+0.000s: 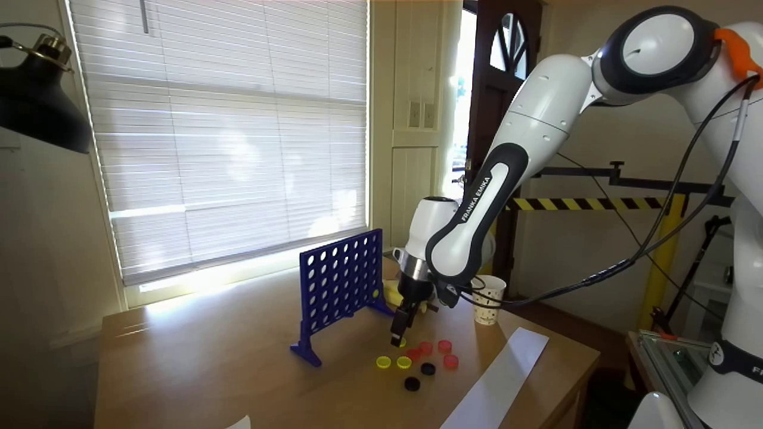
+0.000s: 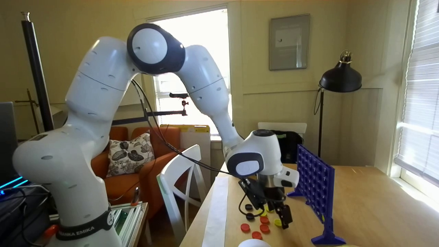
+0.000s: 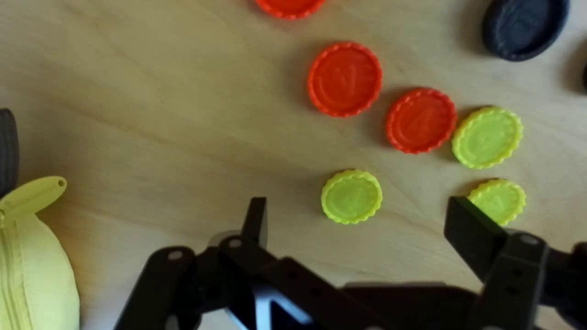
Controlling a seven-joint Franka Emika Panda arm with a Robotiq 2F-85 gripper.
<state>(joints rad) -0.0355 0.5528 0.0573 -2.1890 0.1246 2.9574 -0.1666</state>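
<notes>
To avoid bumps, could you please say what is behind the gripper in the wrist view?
The table and, partly covered by one finger, a yellow disc; anything else the gripper hides cannot be seen.

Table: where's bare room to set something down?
Largest bare patch: tabletop between rack and blinds. Smaller: between pouch and red discs in the wrist view. Crowded: below and beside the open gripper, where yellow discs sit close to red discs, black discs nearby, all between rack and paper strip.
</notes>
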